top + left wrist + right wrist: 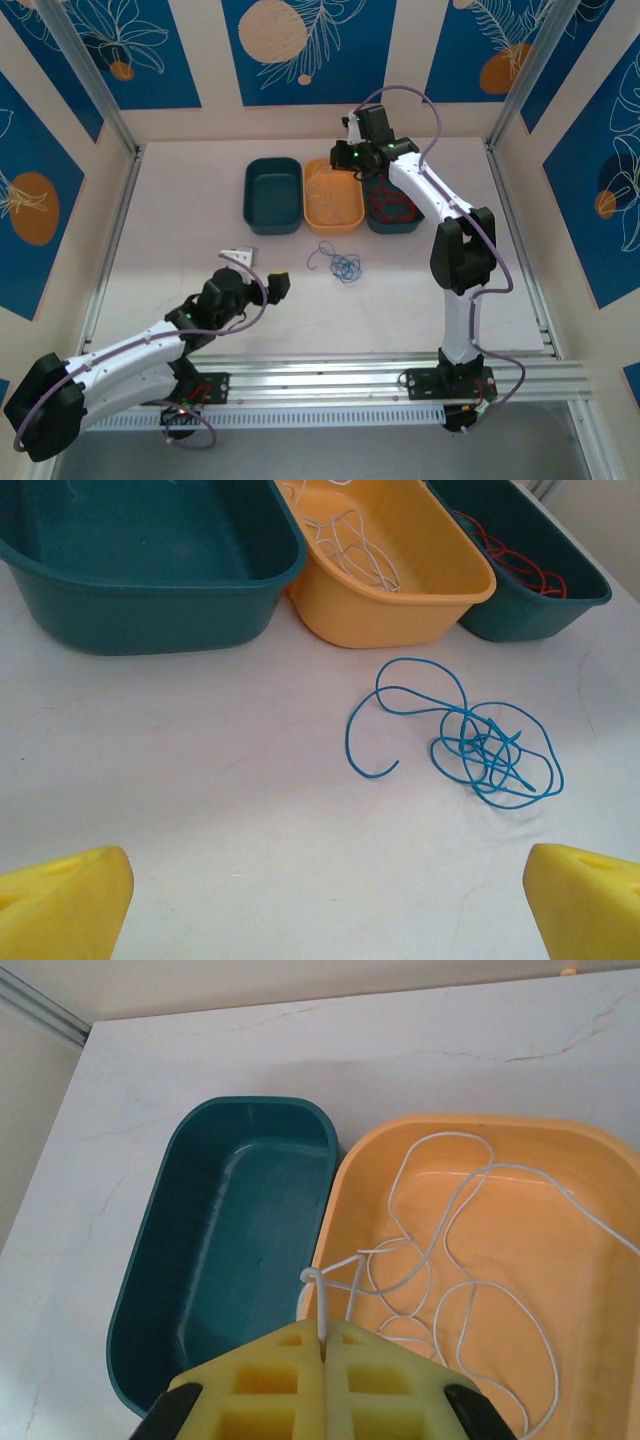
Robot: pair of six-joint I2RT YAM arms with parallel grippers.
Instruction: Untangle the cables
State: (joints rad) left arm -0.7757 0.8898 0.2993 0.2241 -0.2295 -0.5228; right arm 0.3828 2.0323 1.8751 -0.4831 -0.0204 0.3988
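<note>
Your right gripper pinches thin white wire over orange plastic tub; looped there, it may snag on release. Left gripper gapes; blue wire, seemingly knotted, at one o'clock.

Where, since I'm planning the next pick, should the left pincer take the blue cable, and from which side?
Probably at the dense tangle of the blue cable, straight down from above: it lies flat on the table, and there several strands cross, easier to catch than the single loose tail. The left pincer stands open.
</note>
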